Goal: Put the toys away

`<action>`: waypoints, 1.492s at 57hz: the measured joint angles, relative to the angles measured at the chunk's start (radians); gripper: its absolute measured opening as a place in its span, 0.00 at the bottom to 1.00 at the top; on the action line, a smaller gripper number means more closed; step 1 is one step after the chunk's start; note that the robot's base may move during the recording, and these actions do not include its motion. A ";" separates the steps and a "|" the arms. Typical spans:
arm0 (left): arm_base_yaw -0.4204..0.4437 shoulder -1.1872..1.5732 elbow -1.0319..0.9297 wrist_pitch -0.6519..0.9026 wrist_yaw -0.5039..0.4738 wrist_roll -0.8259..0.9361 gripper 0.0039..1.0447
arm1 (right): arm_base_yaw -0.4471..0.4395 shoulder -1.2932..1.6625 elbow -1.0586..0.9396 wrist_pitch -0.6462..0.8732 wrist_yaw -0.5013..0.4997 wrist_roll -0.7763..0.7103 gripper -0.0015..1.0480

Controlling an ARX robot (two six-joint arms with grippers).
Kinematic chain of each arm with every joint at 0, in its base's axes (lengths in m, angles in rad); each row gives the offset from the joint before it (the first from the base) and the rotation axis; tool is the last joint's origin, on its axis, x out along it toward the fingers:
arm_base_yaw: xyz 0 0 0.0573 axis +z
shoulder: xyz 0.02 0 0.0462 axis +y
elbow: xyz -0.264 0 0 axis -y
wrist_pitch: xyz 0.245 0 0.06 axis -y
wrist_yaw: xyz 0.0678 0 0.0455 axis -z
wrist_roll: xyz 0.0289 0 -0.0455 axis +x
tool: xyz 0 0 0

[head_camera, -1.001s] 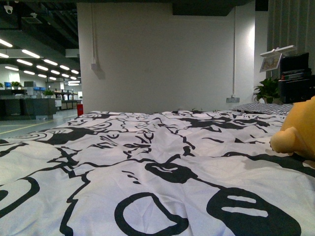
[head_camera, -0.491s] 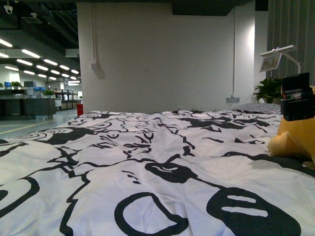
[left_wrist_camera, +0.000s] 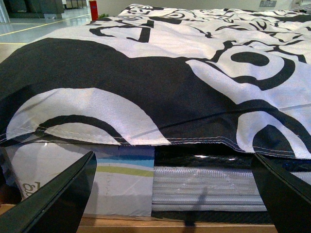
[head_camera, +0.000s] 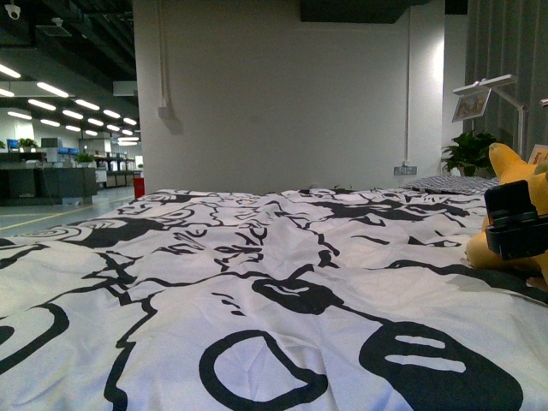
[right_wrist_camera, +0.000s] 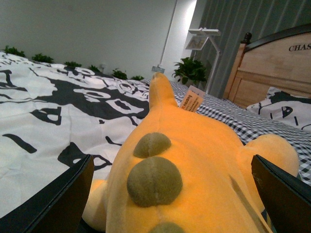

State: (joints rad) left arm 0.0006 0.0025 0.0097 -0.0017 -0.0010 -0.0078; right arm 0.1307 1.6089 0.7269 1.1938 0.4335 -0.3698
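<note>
The toy, an orange-yellow plush animal (head_camera: 481, 248) with dark olive spots, lies on the bed at the far right of the front view. My right gripper (head_camera: 516, 221) is right in front of it and covers part of it. In the right wrist view the plush (right_wrist_camera: 194, 145) fills the space between the spread jaws of my right gripper (right_wrist_camera: 171, 194), which is open around its back. A paper tag (right_wrist_camera: 191, 99) sticks up from the plush. My left gripper (left_wrist_camera: 172, 194) is open and empty, low at the bed's side, and is out of the front view.
A black-and-white patterned duvet (head_camera: 257, 257) covers the bed. Its hem hangs over the mattress side (left_wrist_camera: 204, 187) above a wooden frame (left_wrist_camera: 146, 225). A wooden headboard (right_wrist_camera: 272, 63), a pillow (right_wrist_camera: 286, 109) and a checked sheet (right_wrist_camera: 228, 116) lie beyond the plush. A potted plant (head_camera: 467, 154) and a lamp (head_camera: 484, 86) stand at the back right.
My right gripper has moved down at the right edge of the front view, in front of the plush. More of the plush's upper part now shows.
</note>
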 joint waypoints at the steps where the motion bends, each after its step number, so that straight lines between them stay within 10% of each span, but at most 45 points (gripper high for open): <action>1: 0.000 0.000 0.000 0.000 0.000 0.000 0.94 | 0.000 0.004 0.000 0.003 0.001 -0.006 0.94; 28: 0.000 0.000 0.000 0.000 0.000 0.000 0.94 | -0.006 0.065 0.003 0.030 0.030 -0.104 0.93; 55: 0.000 0.000 0.000 0.000 0.000 0.000 0.94 | -0.045 0.020 0.016 -0.093 -0.038 -0.048 0.28; 65: 0.000 0.000 0.000 0.000 0.000 0.000 0.94 | -0.094 -0.069 0.050 -0.269 -0.166 0.109 0.10; 85: 0.000 0.000 0.000 0.000 0.000 0.000 0.94 | -0.215 -0.309 0.161 -0.564 -0.588 0.405 0.08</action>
State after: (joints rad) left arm 0.0006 0.0025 0.0097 -0.0017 -0.0010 -0.0078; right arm -0.0841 1.3003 0.8879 0.6300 -0.1543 0.0349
